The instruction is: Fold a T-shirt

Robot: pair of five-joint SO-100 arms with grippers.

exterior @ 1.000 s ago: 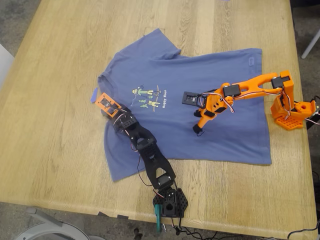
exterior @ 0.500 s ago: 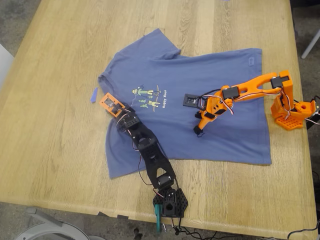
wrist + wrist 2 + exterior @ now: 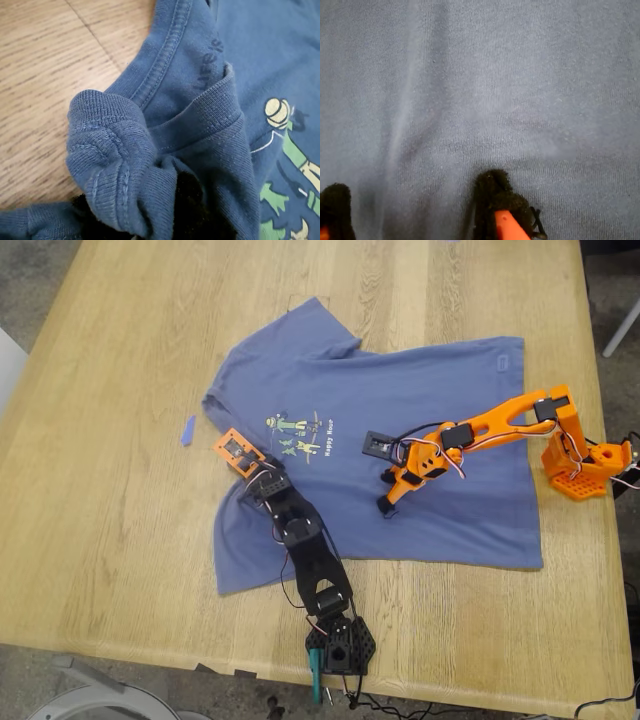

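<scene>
The wooden table (image 3: 110, 530) carries the T-shirt (image 3: 440, 410), spread flat on it, print up, collar bunched. My first gripper (image 3: 256, 472), at that collar beside the print, is clamped on the ribbed neckband. My second gripper (image 3: 415, 210) presses on the shirt's middle, jaws parted, holding nothing. A blue scrap (image 3: 187, 430) lies just off the collar.
</scene>
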